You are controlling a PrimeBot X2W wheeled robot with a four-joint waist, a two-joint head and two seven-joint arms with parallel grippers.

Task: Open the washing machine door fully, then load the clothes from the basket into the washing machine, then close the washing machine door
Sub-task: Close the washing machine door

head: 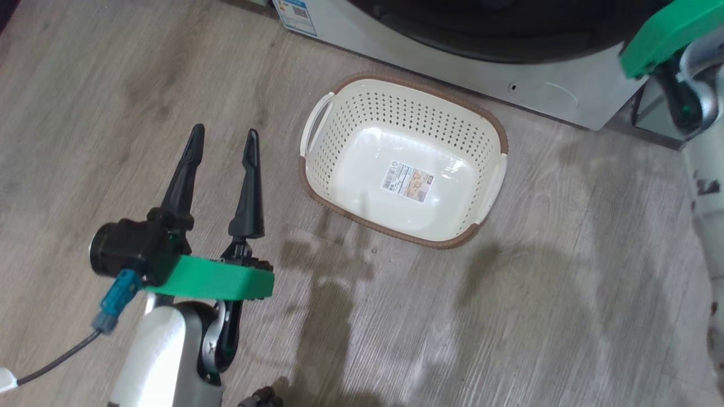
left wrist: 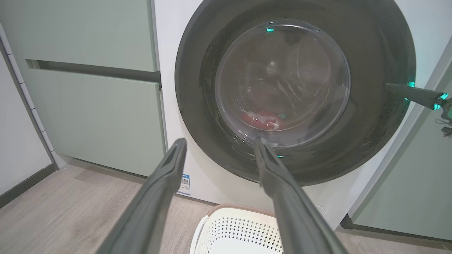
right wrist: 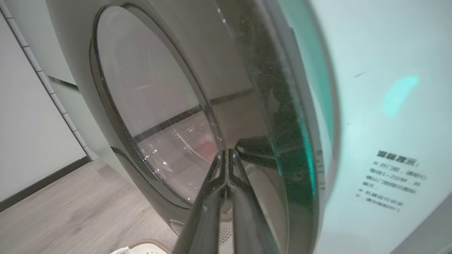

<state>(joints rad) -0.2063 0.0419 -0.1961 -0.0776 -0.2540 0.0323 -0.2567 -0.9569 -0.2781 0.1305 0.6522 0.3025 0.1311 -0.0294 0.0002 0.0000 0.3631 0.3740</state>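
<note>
Because its two fingers are pressed together on nothing, the right gripper (right wrist: 227,157) reads as a pusher. Its tip is at the black ring of the washing machine door (right wrist: 277,91), touching or just off it; unclear which. I judge it is seating the door; whether the door is latched, I cannot tell. The left gripper (head: 224,131) hangs spread and empty over the floor (head: 113,85), left of the basket, likely parked clear. Red-and-white clothes (left wrist: 263,118) lie low in the drum behind the glass. The laundry basket (head: 396,107) stands bare just before the washing machine (head: 565,85) front's lower edge.

Writing:
- Blue QR sticker (left wrist: 183,183), print too small.
- Barcode label (head: 408,181) on the basket floor, illegible.
- Chinese notice (right wrist: 392,183) on the white front, blurred.
</note>
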